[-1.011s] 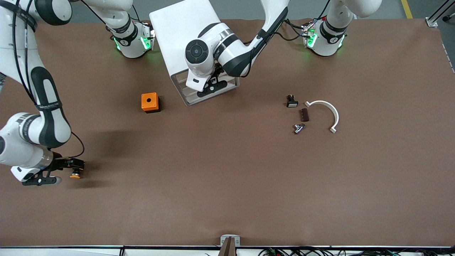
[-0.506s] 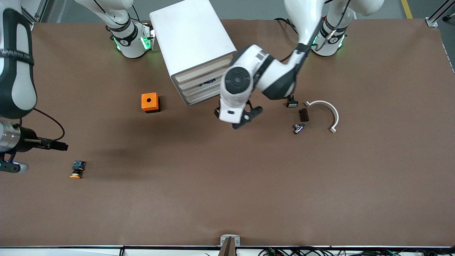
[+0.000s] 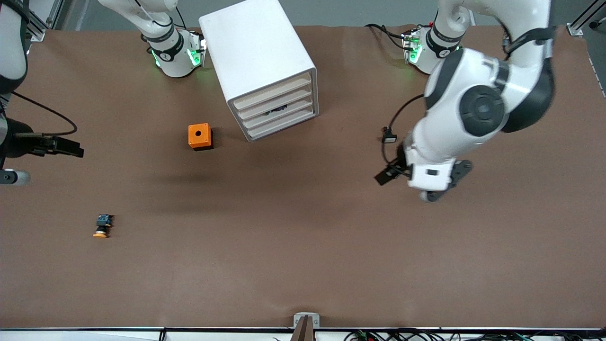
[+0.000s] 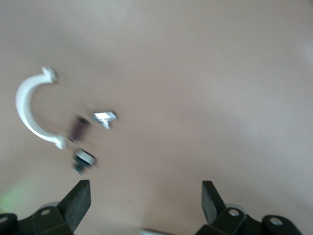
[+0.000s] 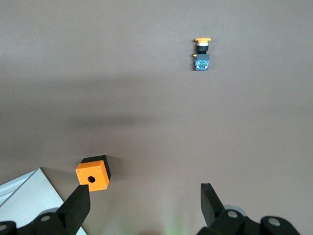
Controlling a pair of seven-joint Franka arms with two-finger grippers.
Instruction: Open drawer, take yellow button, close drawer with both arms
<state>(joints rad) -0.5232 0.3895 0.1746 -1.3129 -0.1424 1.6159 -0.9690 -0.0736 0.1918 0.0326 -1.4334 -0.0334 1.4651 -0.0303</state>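
The white cabinet (image 3: 258, 57) stands near the arms' bases, and its top drawer (image 3: 272, 92) is pushed in flush with the three below. The button (image 3: 102, 226) (image 5: 201, 54), with an orange cap and a black-blue body, lies on its side on the brown table toward the right arm's end, untouched. My right gripper (image 3: 66, 147) (image 5: 145, 200) hangs open and empty in the air over that end of the table, well apart from the button. My left gripper (image 3: 389, 173) (image 4: 145, 196) is open and empty, high over the small parts toward the left arm's end.
An orange box with a round hole (image 3: 200, 136) (image 5: 93, 175) sits beside the cabinet. Under the left arm lie a black button with a white cap (image 3: 389, 138) (image 4: 84, 159), a brown block (image 4: 77, 128), a metal piece (image 4: 104, 117) and a white curved clamp (image 4: 29, 115).
The left arm has swung away from the cabinet front toward its own end and risen. The right gripper has lifted off the button, which stays on the table.
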